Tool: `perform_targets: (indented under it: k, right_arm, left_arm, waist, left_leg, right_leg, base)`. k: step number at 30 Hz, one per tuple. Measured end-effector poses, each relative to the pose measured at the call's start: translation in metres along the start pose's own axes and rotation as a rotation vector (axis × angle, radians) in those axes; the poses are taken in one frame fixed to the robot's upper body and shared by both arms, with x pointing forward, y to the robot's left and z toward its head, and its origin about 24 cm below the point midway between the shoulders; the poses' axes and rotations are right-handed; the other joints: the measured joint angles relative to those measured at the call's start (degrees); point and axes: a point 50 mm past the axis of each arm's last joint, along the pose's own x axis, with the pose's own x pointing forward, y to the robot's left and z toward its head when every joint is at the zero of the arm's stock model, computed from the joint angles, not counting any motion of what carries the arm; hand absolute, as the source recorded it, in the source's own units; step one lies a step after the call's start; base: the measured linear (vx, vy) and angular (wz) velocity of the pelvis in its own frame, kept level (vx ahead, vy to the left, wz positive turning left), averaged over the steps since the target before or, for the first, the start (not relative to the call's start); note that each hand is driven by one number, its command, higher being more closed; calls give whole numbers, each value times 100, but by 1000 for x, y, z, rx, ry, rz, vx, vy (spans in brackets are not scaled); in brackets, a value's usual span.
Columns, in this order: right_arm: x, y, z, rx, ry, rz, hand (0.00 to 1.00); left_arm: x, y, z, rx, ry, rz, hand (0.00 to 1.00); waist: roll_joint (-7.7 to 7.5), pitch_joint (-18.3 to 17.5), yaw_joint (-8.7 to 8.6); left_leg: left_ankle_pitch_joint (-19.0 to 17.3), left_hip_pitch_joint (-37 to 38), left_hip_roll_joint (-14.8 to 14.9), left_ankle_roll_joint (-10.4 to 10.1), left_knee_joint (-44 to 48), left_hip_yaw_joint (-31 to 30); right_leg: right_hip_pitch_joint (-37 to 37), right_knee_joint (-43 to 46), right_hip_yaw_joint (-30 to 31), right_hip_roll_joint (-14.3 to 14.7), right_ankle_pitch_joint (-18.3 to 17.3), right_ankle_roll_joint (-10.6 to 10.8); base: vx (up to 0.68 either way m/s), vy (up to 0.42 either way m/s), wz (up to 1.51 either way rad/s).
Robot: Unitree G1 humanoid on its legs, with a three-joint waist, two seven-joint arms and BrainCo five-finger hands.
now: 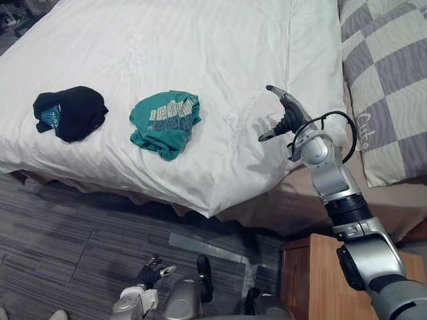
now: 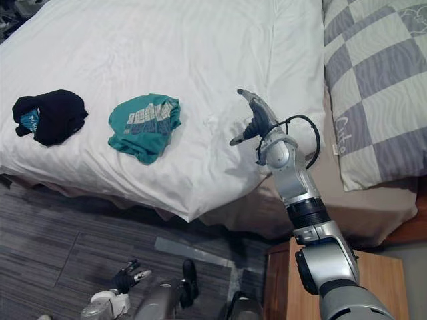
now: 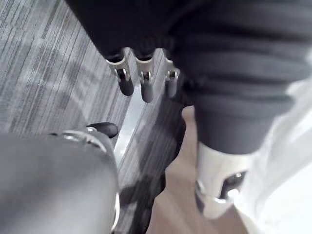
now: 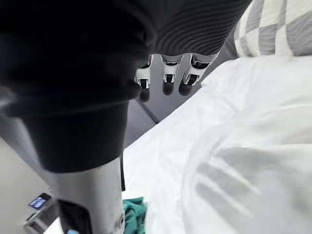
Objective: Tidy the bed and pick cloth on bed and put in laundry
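On the white bed (image 1: 200, 40) lie a black cloth (image 1: 72, 112) and, to its right, a teal cloth (image 1: 165, 121). The right hand (image 1: 289, 115) hovers right of both, fingers loosely spread and empty. The left hand (image 1: 152, 272) hangs low by the floor (image 1: 60, 240), fingers relaxed.

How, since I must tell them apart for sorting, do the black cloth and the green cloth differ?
The black cloth is dark with a blue patch; the green cloth is teal with pale print. The black cloth lies farther from the right hand, the green cloth nearer. Both lie crumpled on the white duvet.
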Motion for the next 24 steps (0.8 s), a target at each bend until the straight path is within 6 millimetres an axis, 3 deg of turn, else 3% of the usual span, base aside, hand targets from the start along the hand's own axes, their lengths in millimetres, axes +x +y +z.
perform_targets:
  k: [2,4,7,10,11,12,15,18,24]
  right_arm:
    - [-1,-2,-19,-74,75,-31,0]
    - [2,-7,-22,-123,86,-52,0]
    - [11,-26,-10,-183,56,-114,0]
    - [16,-52,-14,-290,102,-162,0]
    - [21,-61,-13,-333,126,-185,0]
    - [26,-68,-12,-348,142,-206,100]
    - [32,-82,-10,-372,161,-246,100]
    - [43,-104,17,-421,116,-303,100]
    - [48,-118,42,-397,65,-364,100]
  left_arm:
    - [1,-4,0,32,15,-32,0]
    - [2,-5,2,29,11,-37,0]
    - [8,-9,14,38,-3,-55,0]
    - [17,-17,43,59,-82,-89,0]
    - [20,-22,52,73,-105,-104,0]
    - [21,-24,59,75,-137,-112,0]
    - [24,-30,71,84,-179,-137,0]
    - [28,-44,83,106,-204,-187,0]
    - [31,-56,98,126,-247,-234,0]
  waist:
    - [-58,228,-44]
    - [-42,370,-2]
    - [149,610,-84]
    - [221,771,-153]
    - [333,868,-192]
    - [417,930,-185]
    - [515,1100,-163]
    - [645,1190,-16]
    - [729,1222,45]
  left_leg:
    - [-215,-6,-115,45,152,117]
    - [-260,12,-119,25,162,249]
    - [-122,71,-56,131,-23,210]
    - [-52,-186,-99,117,105,178]
    - [-22,-399,-50,82,192,84]
    - [71,-607,-13,83,146,59]
    - [272,-863,34,76,-48,101]
    - [373,-1133,99,40,-167,206]
    - [734,-1285,9,-27,-713,211]
  right_leg:
    - [-166,509,-111,-300,-189,8]
    - [-300,696,-258,-447,-46,100]
    - [-636,890,-29,-267,38,160]
    - [-1054,773,-162,-310,360,-127]
    - [-1139,717,-226,-267,389,-144]
    - [-1338,694,-240,-213,455,-184]
    - [-1696,735,-244,-163,535,-170]
    - [-2077,749,-183,-96,603,-155]
    - [-2504,838,-197,-122,607,-178]
  base:
    - [-50,72,-7]
    - [8,88,-43]
    - [15,45,-20]
    - [-4,-32,31]
    - [-12,-87,13]
    - [-10,-90,5]
    - [-1,-101,-5]
    - [19,-58,-12]
    - [17,-33,4]
